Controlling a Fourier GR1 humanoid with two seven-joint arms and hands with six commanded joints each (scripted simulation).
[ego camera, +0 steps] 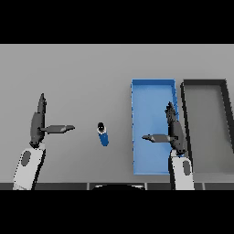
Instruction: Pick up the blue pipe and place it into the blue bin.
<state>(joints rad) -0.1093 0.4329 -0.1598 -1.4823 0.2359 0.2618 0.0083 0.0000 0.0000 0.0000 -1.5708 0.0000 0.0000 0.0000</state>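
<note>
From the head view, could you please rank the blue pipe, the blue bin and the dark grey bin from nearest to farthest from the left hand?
Measured from the left hand:
1. Blue pipe: upright on the table just to its right, nearest.
2. Blue bin: farther right, beyond the pipe, under the right hand.
3. Dark grey bin: at the far right edge, farthest.
</note>
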